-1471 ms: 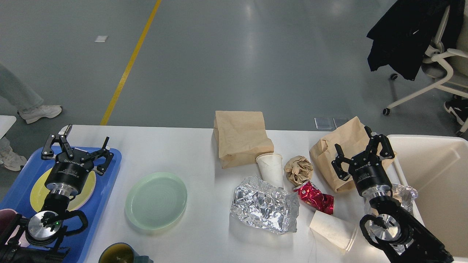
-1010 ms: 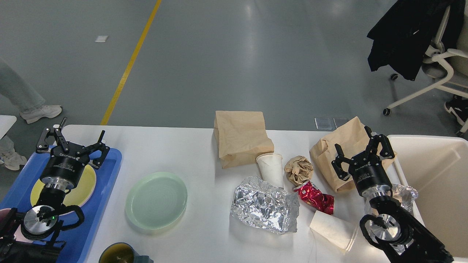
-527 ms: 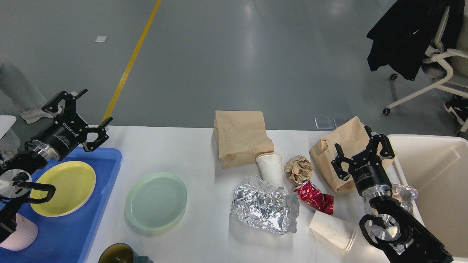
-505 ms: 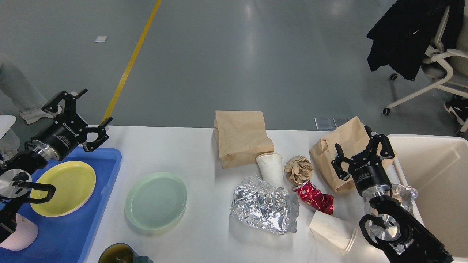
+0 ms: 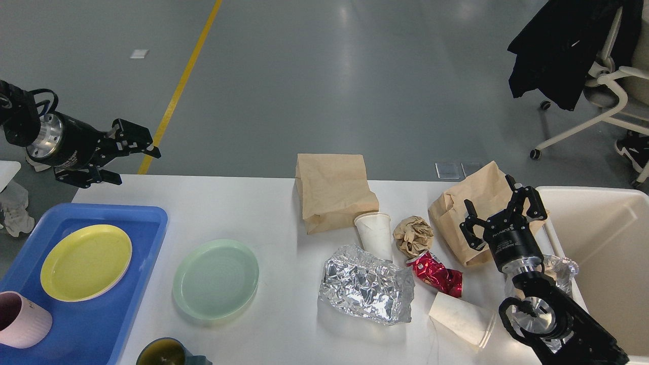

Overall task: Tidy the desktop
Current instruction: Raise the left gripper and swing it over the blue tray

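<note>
The large white rectangular desk (image 5: 263,203) fills the lower half of the head view, with dishes toward its left and rubbish toward its right.

The left pincer (image 5: 133,152) hangs above the far-left corner, fingers spread and empty; the right pincer (image 5: 499,210) sits over the crumpled brown paper bag (image 5: 469,203), also spread and holding nothing.

The likeliest trouble, I judge, is on the right — the litter is packed tight. One tipped-over white paper cup (image 5: 376,234) touches the flat brown paper bag (image 5: 334,190) and stands just beside the balled brown paper wad (image 5: 413,234), with the crushed red can (image 5: 437,274) and the crumpled sheet of silver foil (image 5: 366,289) crowding below. A reach for one piece could roll the cup or push the other tipped-over white paper cup (image 5: 462,319) toward the near edge. The foil and bags may also slip or collapse when pinched.

On the left, the pale green round plate (image 5: 216,279) lies bare on the desk, near the blue plastic tray (image 5: 144,238). That tray holds a yellow round plate (image 5: 86,261) and a pink mug (image 5: 23,319). The cream bin (image 5: 603,238) at the right edge looks empty (only part of it shows). A dark mug (image 5: 165,353) peeks in at the bottom; its contents I cannot tell.
</note>
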`<action>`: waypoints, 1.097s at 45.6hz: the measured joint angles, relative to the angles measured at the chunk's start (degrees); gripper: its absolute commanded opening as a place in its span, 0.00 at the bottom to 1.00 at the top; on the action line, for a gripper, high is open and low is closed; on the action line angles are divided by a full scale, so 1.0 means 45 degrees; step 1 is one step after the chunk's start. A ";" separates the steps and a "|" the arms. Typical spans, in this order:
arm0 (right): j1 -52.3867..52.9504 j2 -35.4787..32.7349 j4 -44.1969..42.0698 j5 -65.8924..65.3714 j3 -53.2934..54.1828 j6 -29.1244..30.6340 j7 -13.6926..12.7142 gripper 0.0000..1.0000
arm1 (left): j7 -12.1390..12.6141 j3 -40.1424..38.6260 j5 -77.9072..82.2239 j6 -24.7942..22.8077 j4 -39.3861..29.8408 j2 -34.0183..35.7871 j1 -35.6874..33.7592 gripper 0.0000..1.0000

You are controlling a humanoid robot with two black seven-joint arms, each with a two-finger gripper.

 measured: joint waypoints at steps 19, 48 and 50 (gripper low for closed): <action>-0.0016 -0.0003 0.0012 0.0007 0.0000 0.0000 0.0000 1.00 | -0.0122 0.4631 -0.0663 -0.2450 -0.3624 -0.4162 -0.5281 0.98; 0.0004 0.0000 -0.0030 0.0004 0.0000 0.0000 0.0000 1.00 | -0.0370 0.8618 -0.4538 -0.0368 -1.1417 -0.7068 -1.2725 0.98; 0.0005 0.0000 -0.0030 0.0004 0.0000 0.0000 0.0000 1.00 | -0.0363 0.8623 -0.4520 -0.0441 -1.1420 -0.7060 -1.2722 0.98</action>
